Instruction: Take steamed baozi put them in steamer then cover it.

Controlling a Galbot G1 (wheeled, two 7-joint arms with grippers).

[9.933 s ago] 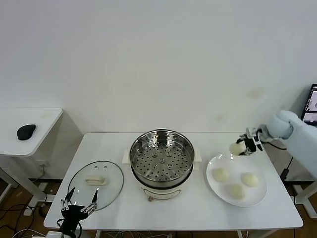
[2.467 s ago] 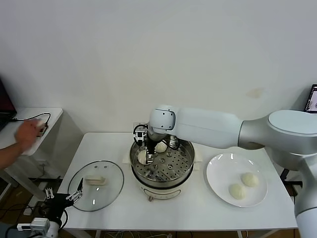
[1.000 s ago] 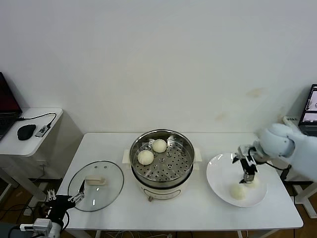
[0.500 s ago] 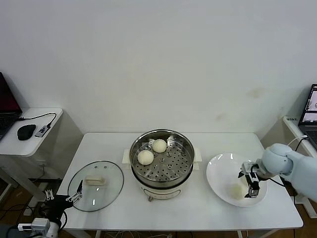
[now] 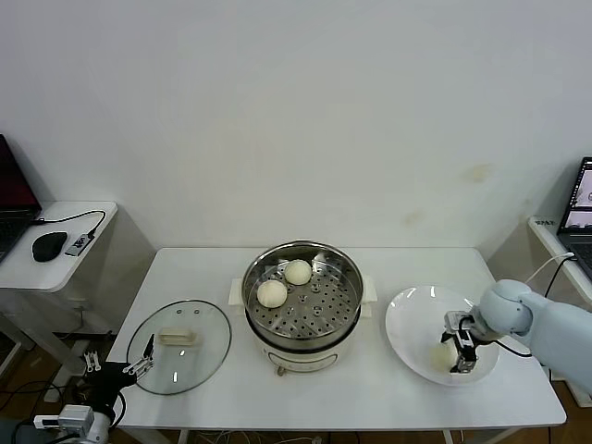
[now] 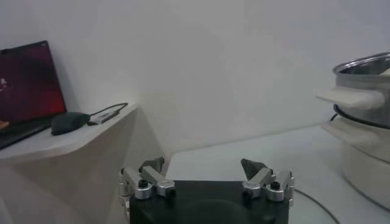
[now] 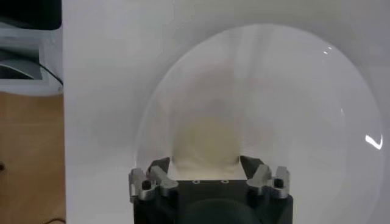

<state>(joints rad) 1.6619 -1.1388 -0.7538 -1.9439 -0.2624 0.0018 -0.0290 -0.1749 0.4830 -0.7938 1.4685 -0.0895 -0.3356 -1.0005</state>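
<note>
A white rectangular table [image 5: 370, 393] is seen from the head view. At its centre stands the round shiny steel steamer [image 5: 302, 305] with its perforated tray and small white side handles. Two smooth round cream-white steamed baozi are seated on the tray: one [image 5: 298, 272] toward 12 o'clock of the tray and one [image 5: 271, 293] toward 9 o'clock of it, close together.

At 3 o'clock of the steamer, apart from it, a flat round white plate [image 5: 412, 324] is placed. The right gripper [image 5: 459, 348] is lowered onto the plate's 4 o'clock part. Its fingers are starting to close around a third cream-white bun [image 5: 443, 354], which sits on the plate; in the right wrist view that bun [image 7: 206, 143] is seen seated between the two fingers [image 7: 159, 168]. A fourth bun cannot be made out behind the gripper.

At 9 o'clock of the steamer, the round clear glass cover [image 5: 178, 345] with a metal rim and cream-white oblong handle is laid flat on the table. The left gripper [image 5: 117, 377] is parked off the table's edge, at 7 o'clock of the cover, with its fingers [image 6: 150, 176] spread apart and nothing between them.

A white side desk [image 5: 55, 264] stands well off at 9 o'clock, carrying a black computer mouse [image 5: 48, 245] and a laptop [image 5: 13, 205].
</note>
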